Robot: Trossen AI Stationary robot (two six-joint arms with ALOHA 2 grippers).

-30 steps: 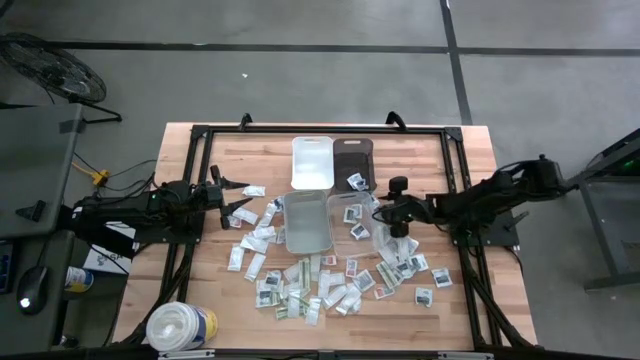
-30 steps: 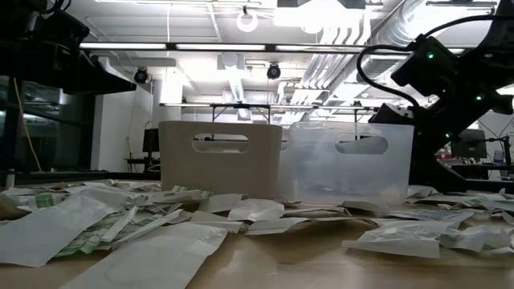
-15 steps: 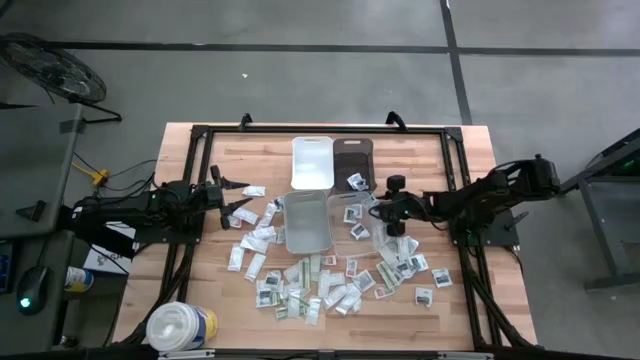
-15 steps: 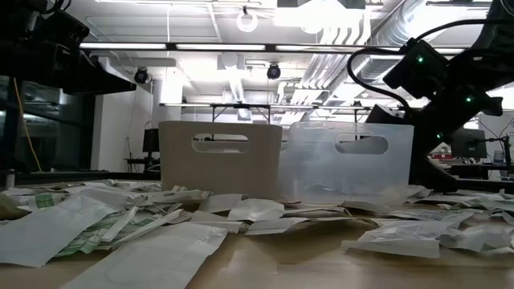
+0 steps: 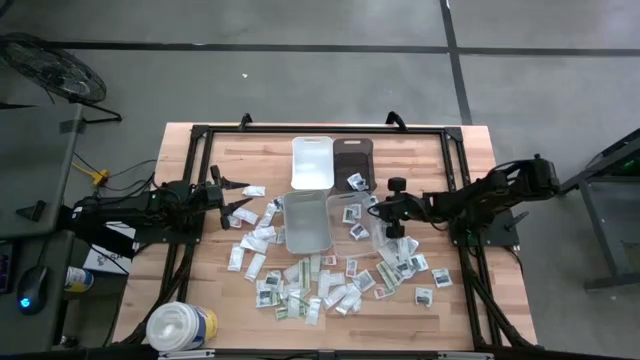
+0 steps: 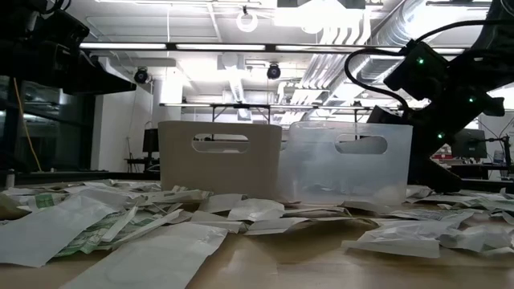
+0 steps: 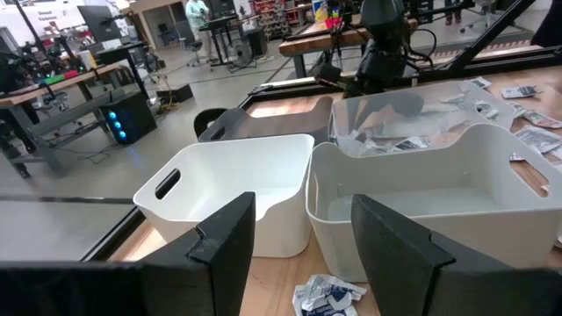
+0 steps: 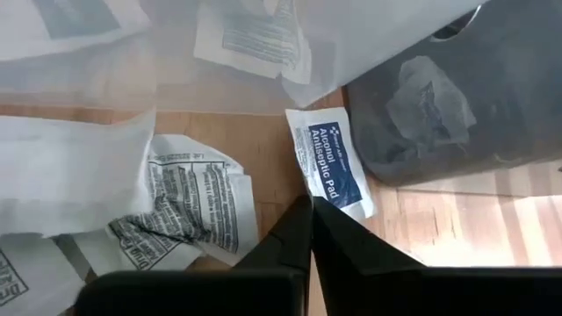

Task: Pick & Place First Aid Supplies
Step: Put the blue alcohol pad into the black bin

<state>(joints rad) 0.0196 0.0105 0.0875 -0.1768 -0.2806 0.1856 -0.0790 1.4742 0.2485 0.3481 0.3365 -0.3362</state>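
Observation:
Many small paper packets (image 5: pixel 310 285) lie flat and scattered over the wooden table (image 5: pixel 440 150), some inside a clear bin (image 5: pixel 307 220). My right gripper (image 8: pixel 310 202) is down at the table beside the dark bin (image 8: pixel 465 105), shut on a white and blue alcohol pad packet (image 8: pixel 332 158). In the high view it shows as my right gripper (image 5: pixel 380 212), right of the clear bin. My left gripper (image 7: pixel 303 254) hovers open and empty at the table's left, facing a white bin (image 7: pixel 228 193), apart from the packets. My right gripper has its two fingertips (image 8: pixel 303 219) meeting on the near corner (image 8: pixel 318 195) of the alcohol pad packet. The fingers come from above, slanting down. The packet lies flat on the wood, next to the dark bin's wall. How much of the corner sits between the tips cannot be seen.
A white bin (image 5: pixel 311 162) and the dark bin (image 5: pixel 352 160) stand at the far middle, with a grey-white bin and a clear bin just in front of them. A big white round tub (image 5: pixel 180 325) stands at the near left corner. A crumpled printed packet (image 8: pixel 189 206) lies beside my right fingers.
My right gripper has shifted a little toward the table's left, staying low beside the dark bin. The packets and bins lie as before.

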